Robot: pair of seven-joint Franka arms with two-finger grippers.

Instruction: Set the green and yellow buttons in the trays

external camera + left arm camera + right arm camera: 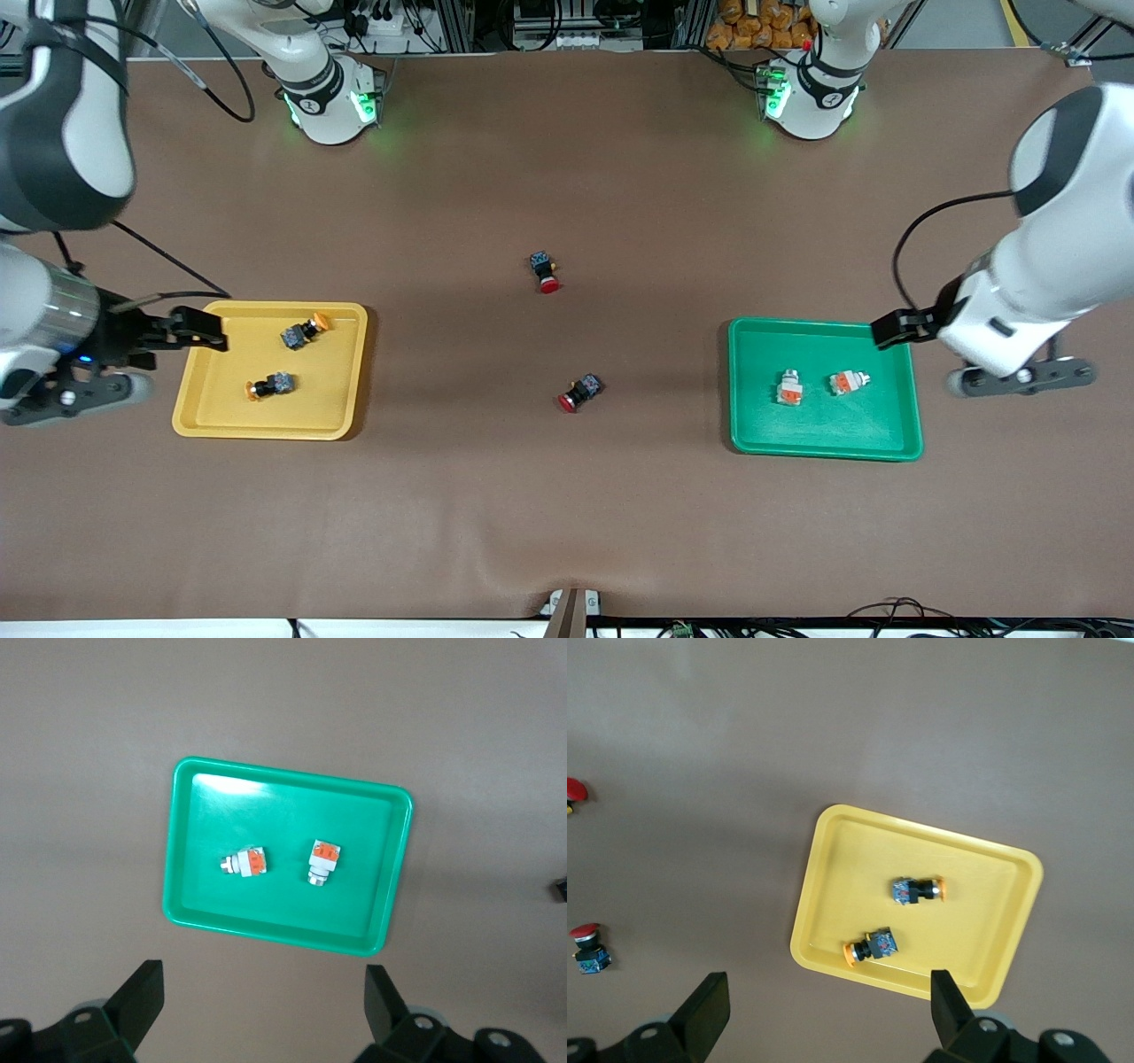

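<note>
Two red-capped black switches lying apart on the brown table mat (pixel 567 514), one (pixel 544 271) at about eleven o'clock from the other (pixel 580 392), each tipped on its side.

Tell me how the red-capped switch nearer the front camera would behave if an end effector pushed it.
The red-capped switch lies on its side on the table, so its round cap would probably let it swing or roll in an arc. It looks small and likely light, so it may skid. Its boxy black body should stop a full roll.
</note>
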